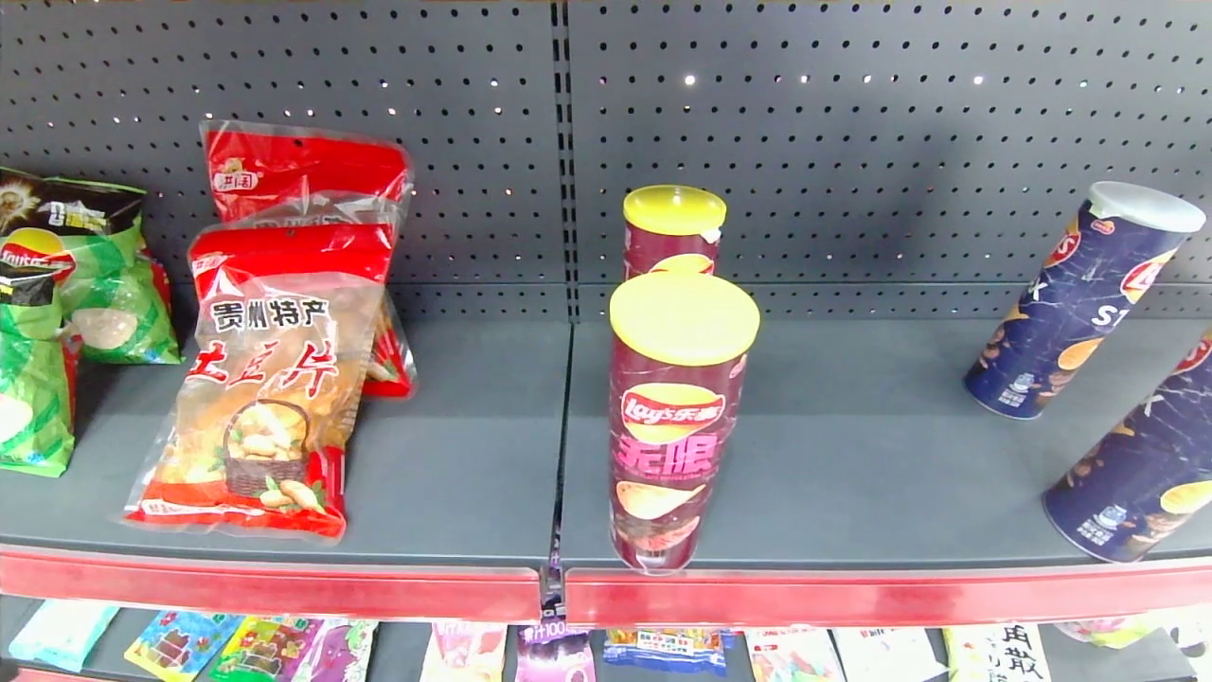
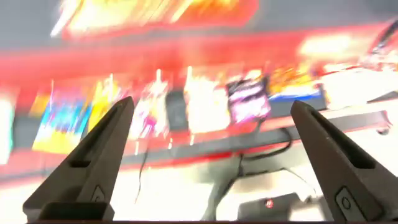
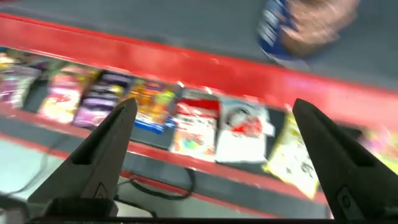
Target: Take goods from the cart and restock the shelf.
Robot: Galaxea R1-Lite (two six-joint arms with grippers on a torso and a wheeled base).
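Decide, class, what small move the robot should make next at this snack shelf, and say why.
Probably pull the arms back to fetch fresh goods: the left claw and right claw hang open and empty, while the shelf has bare room beside the yellow-lidded cans.

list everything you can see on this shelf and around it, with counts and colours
shelf: one, grey with red front strip, across the head view
pegboard panel: one, dark grey, behind the shelf
green bags: at least two, green, far left of shelf
red bags: two, red and clear, left half, one behind the other
maroon canisters: two, maroon with yellow lids, centre, one behind the other
blue canisters: two, dark blue, right end
small packets: many, mixed colours, on the lower shelf
left gripper: one, grey, open, empty
right gripper: one, grey, open, empty
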